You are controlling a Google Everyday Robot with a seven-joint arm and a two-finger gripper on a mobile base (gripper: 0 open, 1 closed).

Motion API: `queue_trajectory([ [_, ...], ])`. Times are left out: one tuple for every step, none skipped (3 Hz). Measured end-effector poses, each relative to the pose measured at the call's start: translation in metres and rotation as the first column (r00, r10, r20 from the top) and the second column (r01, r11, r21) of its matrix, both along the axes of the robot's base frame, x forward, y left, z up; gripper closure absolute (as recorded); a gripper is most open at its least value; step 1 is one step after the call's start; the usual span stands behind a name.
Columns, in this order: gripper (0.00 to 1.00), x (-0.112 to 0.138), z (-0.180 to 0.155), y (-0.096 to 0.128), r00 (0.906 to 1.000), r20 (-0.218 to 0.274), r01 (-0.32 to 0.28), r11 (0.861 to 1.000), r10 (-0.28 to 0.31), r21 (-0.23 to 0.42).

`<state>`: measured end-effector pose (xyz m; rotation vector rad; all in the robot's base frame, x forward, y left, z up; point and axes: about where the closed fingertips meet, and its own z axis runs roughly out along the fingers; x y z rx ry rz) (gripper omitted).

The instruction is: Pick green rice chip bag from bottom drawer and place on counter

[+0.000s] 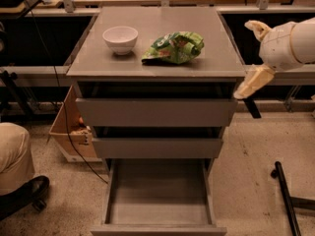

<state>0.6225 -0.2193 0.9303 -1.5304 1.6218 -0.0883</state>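
Counter [157,23]: white bowl [120,38] left, green rice chip bag [173,47] ctr; gripper [246,59] off rt edge.

The gripper [244,59] hangs just off the right side of the grey surface [157,23], its fingers [252,81] spread wide. The arm [295,43] behind it runs out past the right edge. The bottom drawer [157,195] stands pulled out, with its front cut off by the lower edge. The lettering on the green rice chip bag [173,47] is too small to read. The insides of the upper drawers [156,112] are lost in shadow. At left, a person [15,163] shows only as a leg and a shoe. A cardboard box [66,136] sits half hidden behind the cabinet [156,147].
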Motion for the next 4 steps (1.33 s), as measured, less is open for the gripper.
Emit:
queue_trajectory([
  [0.0, -0.006, -0.007, -0.003, 0.9999, -0.011, 0.002, 1.0, -0.002, -0.013],
  [0.0, -0.006, -0.007, -0.003, 0.9999, -0.011, 0.002, 1.0, -0.002, -0.013],
  [0.0, -0.015, -0.003, -0.04, 0.9959, 0.035, 0.085, 0.993, -0.083, -0.083],
  [0.0, -0.014, -0.004, -0.036, 0.9967, 0.031, 0.077, 0.994, -0.075, -0.078],
])
